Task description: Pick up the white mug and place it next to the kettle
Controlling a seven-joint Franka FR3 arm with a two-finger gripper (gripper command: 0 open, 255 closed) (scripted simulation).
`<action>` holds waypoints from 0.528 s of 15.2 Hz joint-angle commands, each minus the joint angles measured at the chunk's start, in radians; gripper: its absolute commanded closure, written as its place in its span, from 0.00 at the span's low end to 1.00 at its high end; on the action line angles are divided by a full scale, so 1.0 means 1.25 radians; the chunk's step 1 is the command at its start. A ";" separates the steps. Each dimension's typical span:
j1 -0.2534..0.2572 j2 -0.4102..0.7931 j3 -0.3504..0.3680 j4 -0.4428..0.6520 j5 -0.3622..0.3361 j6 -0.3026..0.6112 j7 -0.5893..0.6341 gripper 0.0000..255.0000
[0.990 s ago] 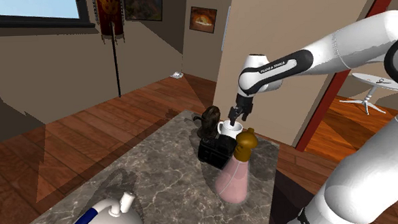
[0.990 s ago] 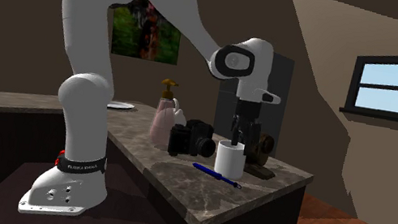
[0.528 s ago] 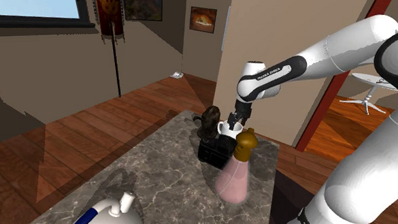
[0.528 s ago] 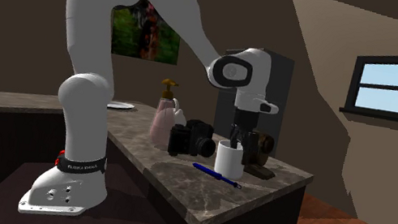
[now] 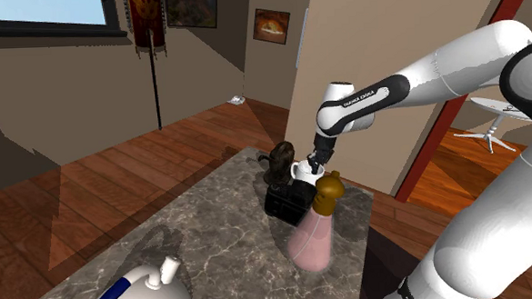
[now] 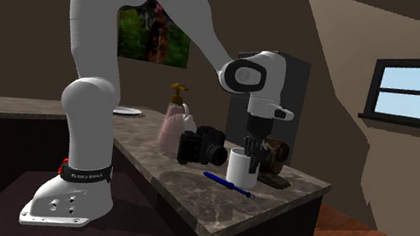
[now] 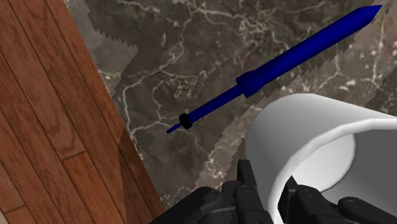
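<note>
- Gripper (image 6: 252,152) has come down since a second ago. Then it hung above the white mug (image 6: 241,170) with fingers wider apart, now it sits on the rim.
- Mug hasn't shifted; blue pen (image 7: 273,67), black camera (image 5: 284,202) and pink pump bottle (image 5: 313,235) are all where they were.
- Claw is almost closed, one finger outside the mug's wall and one inside. In the wrist view both look pressed against it, so I read it as pinched on the wall.
- Mug stands upright on the marble counter (image 5: 204,237) at its far end in the shoulder view, just behind the camera, with the pen lying near it.
- Step in hand is the grasp — made or just finishing. Lift not yet started.
- Next move calls for a straight lift, high enough to clear the camera and the bottle's pump.
- After that, carry to the kettle (image 5: 142,287) at the shoulder view's lower left, well apart from the mug.
- Rim pinch is off-centre — mug may hang tilted, so move slowly.
</note>
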 commanded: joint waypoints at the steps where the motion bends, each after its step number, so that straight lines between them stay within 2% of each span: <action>1: 0.000 0.000 0.000 0.000 0.000 0.000 0.000 1.00; 8: 0.000 -0.007 0.000 0.004 -0.001 -0.011 0.001 1.00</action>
